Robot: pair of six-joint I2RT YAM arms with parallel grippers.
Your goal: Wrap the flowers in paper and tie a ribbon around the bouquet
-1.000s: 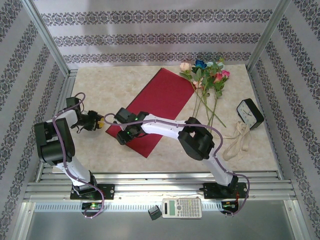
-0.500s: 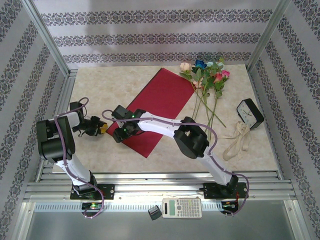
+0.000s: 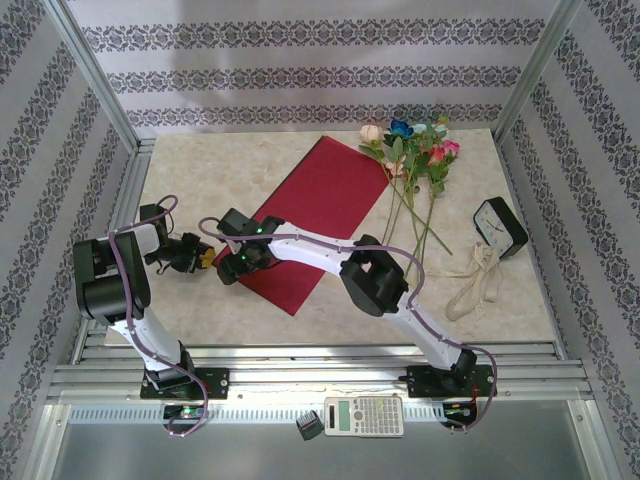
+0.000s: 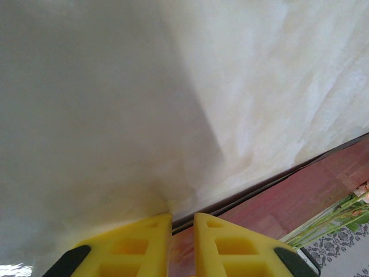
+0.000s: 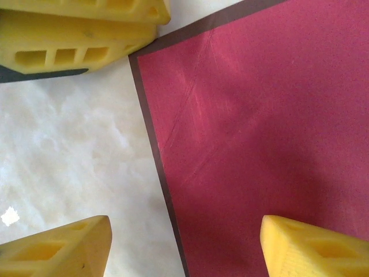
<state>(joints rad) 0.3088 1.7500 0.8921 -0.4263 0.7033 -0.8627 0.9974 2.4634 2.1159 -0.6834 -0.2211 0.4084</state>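
Marbled table (image 3: 220, 170). Crimson paper (image 3: 315, 215) lies flat on it, diagonal, centre-left. Flowers (image 3: 415, 165) lie loose just beside its far right corner, stems pointing nearward. Ribbon (image 3: 477, 283) is heaped well to the right, near a black clock (image 3: 498, 227). Right gripper (image 5: 185, 222): jaws released wide, straddling the paper's near-left edge. Left gripper (image 4: 183, 222): fingers almost together at that corner; pinching it or not, cannot tell.

Light: bright, even and diffuse, falling from above.
Top view: sharp, with clean colours.
Shadows: a broad soft grey one across the table (image 4: 86, 104) in the left wrist view, and a dimmer patch on the paper (image 5: 328, 167) in the right wrist view.
Glare: pale, washed-out marble at the upper right of the left wrist view.
Blur: the flowers (image 4: 340, 210) in the far corner — soft.
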